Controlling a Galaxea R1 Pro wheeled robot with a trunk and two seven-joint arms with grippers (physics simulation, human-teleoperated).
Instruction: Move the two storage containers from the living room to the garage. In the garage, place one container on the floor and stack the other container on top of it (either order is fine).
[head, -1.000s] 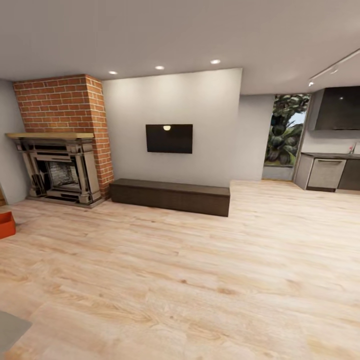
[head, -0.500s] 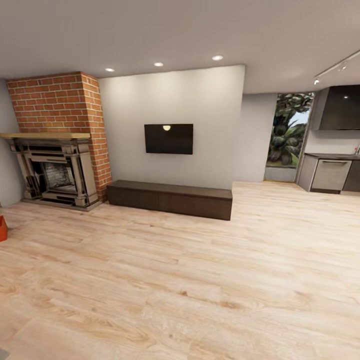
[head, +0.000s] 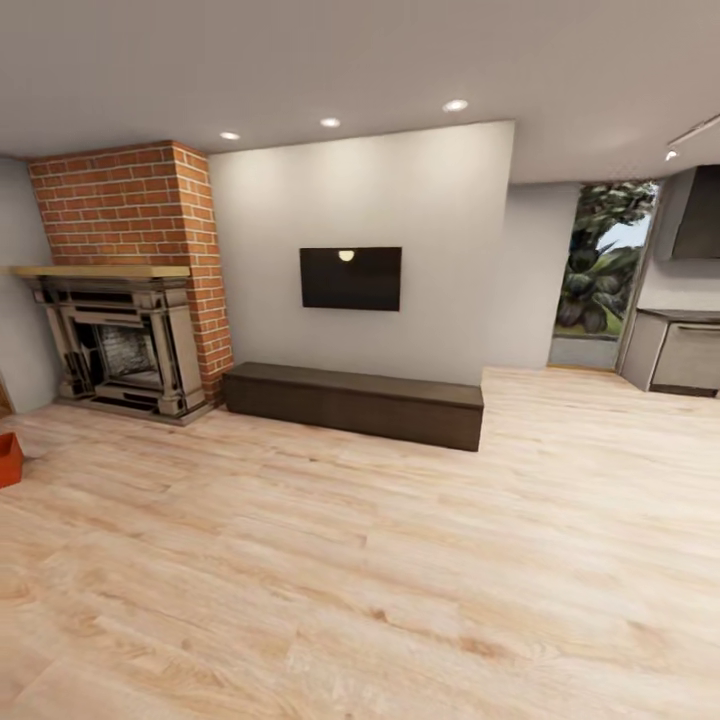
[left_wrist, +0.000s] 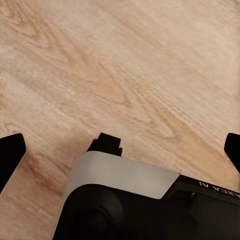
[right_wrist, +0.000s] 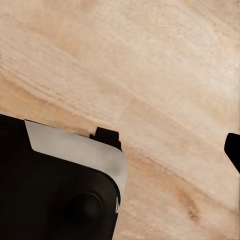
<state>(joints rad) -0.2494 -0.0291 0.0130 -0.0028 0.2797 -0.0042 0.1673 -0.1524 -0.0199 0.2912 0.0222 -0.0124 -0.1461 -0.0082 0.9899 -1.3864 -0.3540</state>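
Note:
I am in the living room, on its light wood plank floor (head: 380, 560). One corner of an orange-red storage container (head: 9, 458) shows at the far left edge of the head view, standing on the planks in front of the fireplace side; the rest of it is cut off. In the left wrist view my left gripper (left_wrist: 120, 150) hangs over bare planks, open, its black fingertips (left_wrist: 10, 156) far apart with nothing between them. My right gripper (right_wrist: 120, 145) is also over bare planks, one fingertip (right_wrist: 233, 150) at the far edge, and holds nothing.
A red-brick fireplace (head: 125, 290) stands at the back left. A long dark low bench (head: 352, 402) runs under the black TV (head: 350, 278) on the white wall. Kitchen cabinets (head: 685, 355) and a window with plants (head: 600, 280) are at the back right.
The whole picture has shifted, so the camera has moved: the room drew a little nearer, then slid right. Less of the container shows than a second ago. A grey shape at bottom left has left the view.

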